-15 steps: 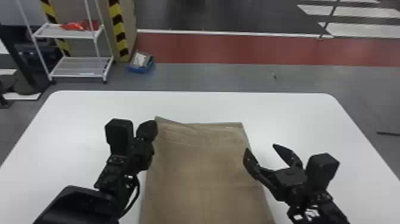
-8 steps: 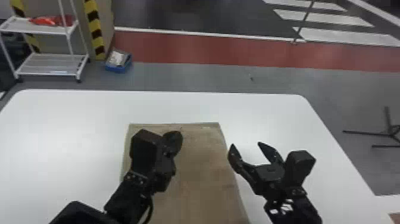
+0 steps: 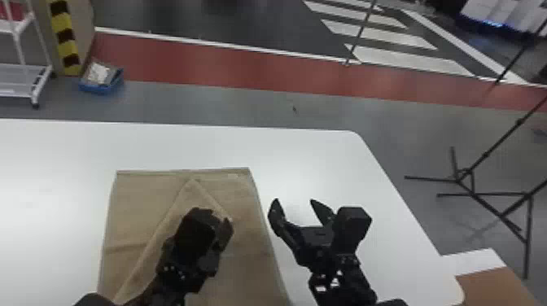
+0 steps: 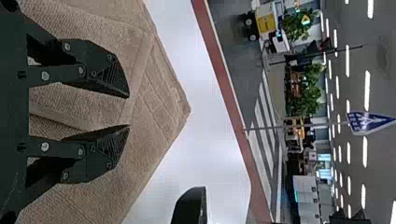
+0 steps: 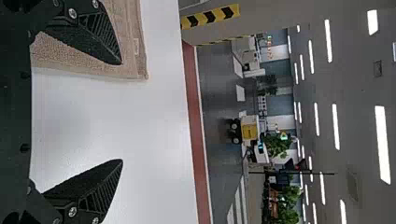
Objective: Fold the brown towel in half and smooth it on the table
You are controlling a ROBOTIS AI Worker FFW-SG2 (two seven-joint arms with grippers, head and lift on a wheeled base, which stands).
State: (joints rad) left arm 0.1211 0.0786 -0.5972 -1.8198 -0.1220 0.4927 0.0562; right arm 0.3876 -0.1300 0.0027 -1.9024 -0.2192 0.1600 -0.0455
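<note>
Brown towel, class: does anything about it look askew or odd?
Yes: on the brown towel, the upper flap lies slantwise, its corner pointing at the far edge instead of meeting a corner beneath, so the fold looks crooked.

White rack (image 3: 18, 87), blue bin (image 3: 99, 88), striped pillar (image 3: 65, 37), black stands (image 3: 459, 180)

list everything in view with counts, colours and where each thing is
brown towel: 1, brown, on table, partly folded over
table: 1, white, foreground
bin: 1, blue, floor beyond table
rack: 1, white, far left
barrier: 1, yellow-black striped, by rack
stand legs: several, black, right of table
floor strip: 1, red, beyond table
road stripes: several, white, background
sign: 1, blue-white, background
plants: several, green, background
ceiling lights: many, white, overhead
left gripper: 1, black, over towel
right gripper: 1, black, right of towel
</note>
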